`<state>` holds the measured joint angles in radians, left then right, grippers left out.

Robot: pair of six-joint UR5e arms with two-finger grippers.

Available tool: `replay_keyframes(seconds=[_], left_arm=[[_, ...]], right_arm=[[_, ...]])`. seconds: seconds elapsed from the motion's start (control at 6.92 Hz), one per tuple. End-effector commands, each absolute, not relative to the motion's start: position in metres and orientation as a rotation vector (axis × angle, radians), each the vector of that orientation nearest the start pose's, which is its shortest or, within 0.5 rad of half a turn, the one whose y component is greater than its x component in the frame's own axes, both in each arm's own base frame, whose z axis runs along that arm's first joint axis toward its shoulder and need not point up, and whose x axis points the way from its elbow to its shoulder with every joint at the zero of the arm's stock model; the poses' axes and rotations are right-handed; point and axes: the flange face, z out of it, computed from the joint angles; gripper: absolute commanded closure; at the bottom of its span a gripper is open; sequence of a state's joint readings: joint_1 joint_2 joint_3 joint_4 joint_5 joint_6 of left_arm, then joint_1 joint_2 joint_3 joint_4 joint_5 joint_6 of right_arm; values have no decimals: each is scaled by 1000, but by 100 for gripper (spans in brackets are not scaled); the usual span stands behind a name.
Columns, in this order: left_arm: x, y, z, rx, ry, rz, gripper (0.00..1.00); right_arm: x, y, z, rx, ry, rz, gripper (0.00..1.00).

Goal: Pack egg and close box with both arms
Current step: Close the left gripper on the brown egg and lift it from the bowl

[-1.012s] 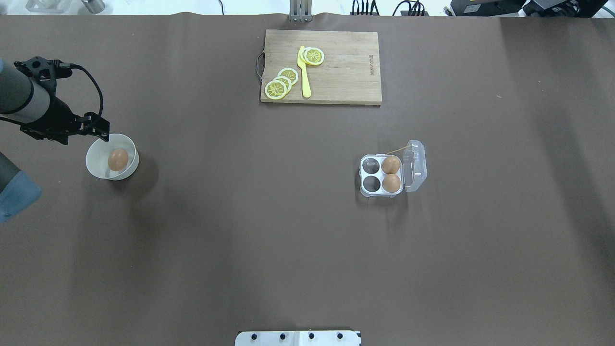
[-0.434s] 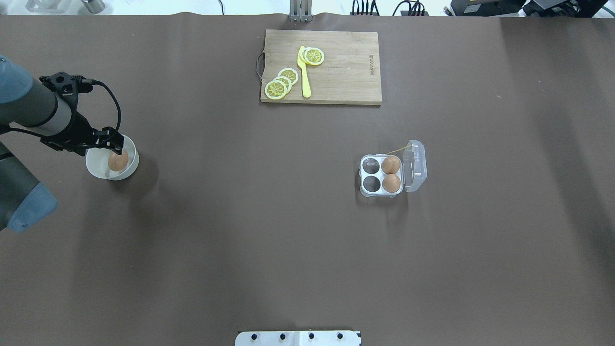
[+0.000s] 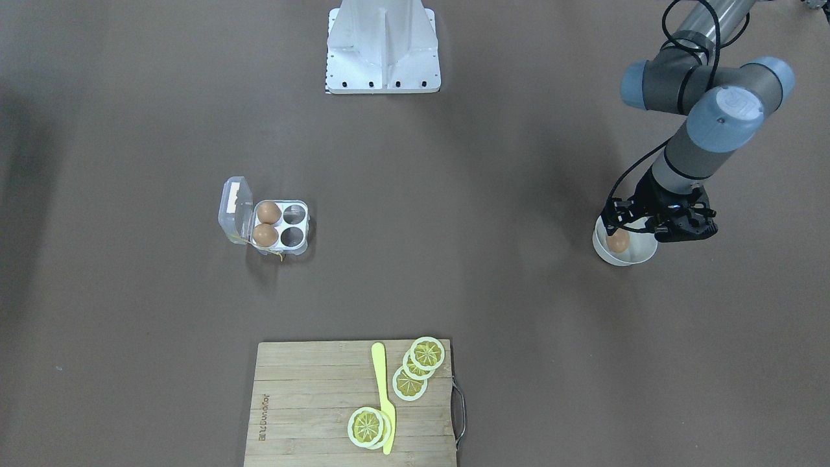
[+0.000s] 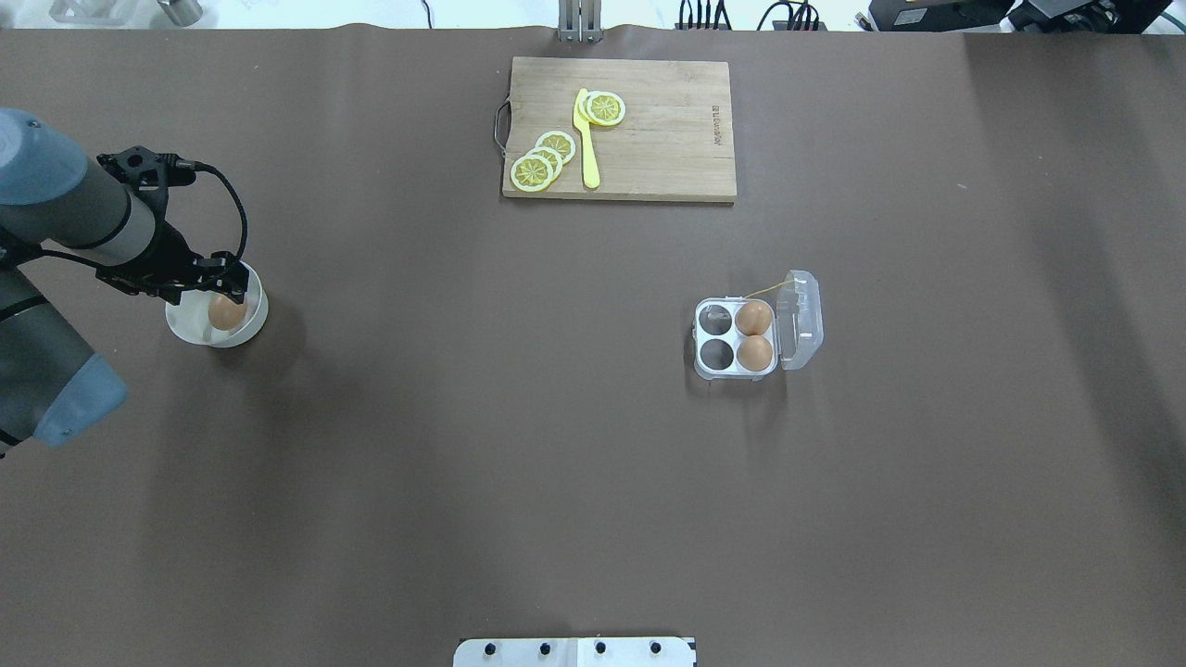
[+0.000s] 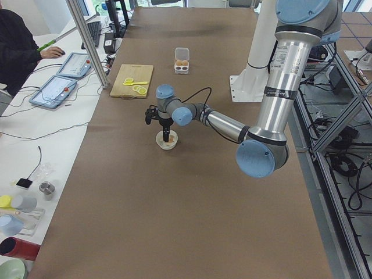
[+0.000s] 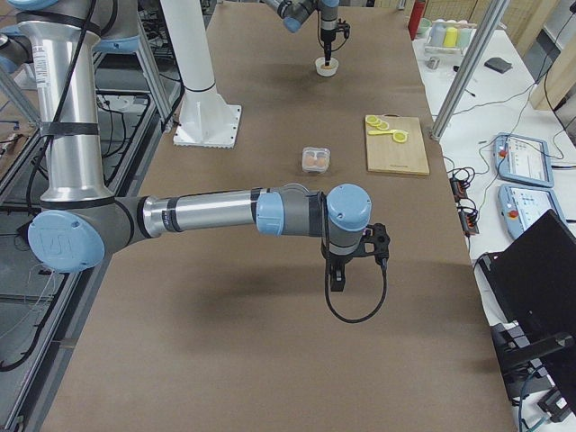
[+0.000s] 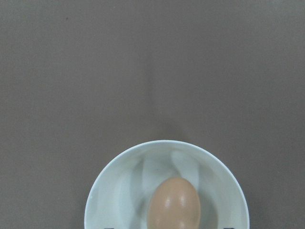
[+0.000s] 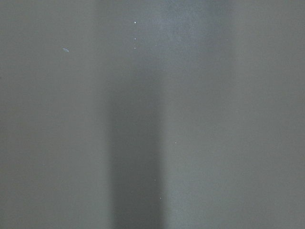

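- The brown table [image 4: 556, 463] lies bare and wide on all sides of both grippers.
- The left arm [image 4: 65, 208] reaches in low, wrist bent down, and the left gripper [image 4: 230, 285] points into the white bowl [image 4: 255, 322], fingers spread wide and gripping nothing.
- The right arm [image 6: 225, 214] stretches out level. The right gripper [image 6: 338, 274] hangs over bare table; I cannot tell its spread.
- The box [image 4: 741, 338] sits well apart from the left gripper, lid open, two cells empty.
- The egg [image 4: 226, 313] lies in the bowl just beneath the left fingertips.
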<state>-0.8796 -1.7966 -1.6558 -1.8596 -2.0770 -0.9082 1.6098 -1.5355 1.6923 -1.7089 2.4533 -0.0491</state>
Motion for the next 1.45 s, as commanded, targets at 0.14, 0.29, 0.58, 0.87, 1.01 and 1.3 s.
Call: replay_keyframes(seconds=[0.14, 0.29, 0.58, 0.87, 1.01, 1.3], left_arm=[[327, -527, 502, 90, 797, -26, 19], [327, -527, 498, 92, 801, -30, 19], [324, -523, 496, 92, 804, -36, 19], [324, -521, 491, 95, 810, -34, 19], [326, -520, 492, 94, 808, -32, 19], [333, -516, 497, 82, 802, -23, 19]], right_arm=[[75, -501, 586, 57, -886, -19, 0], [75, -501, 583, 61, -895, -17, 0], [75, -501, 581, 63, -894, -18, 0], [75, -501, 583, 60, -893, -17, 0], [75, -501, 583, 59, -894, -16, 0], [75, -501, 583, 57, -894, -15, 0]])
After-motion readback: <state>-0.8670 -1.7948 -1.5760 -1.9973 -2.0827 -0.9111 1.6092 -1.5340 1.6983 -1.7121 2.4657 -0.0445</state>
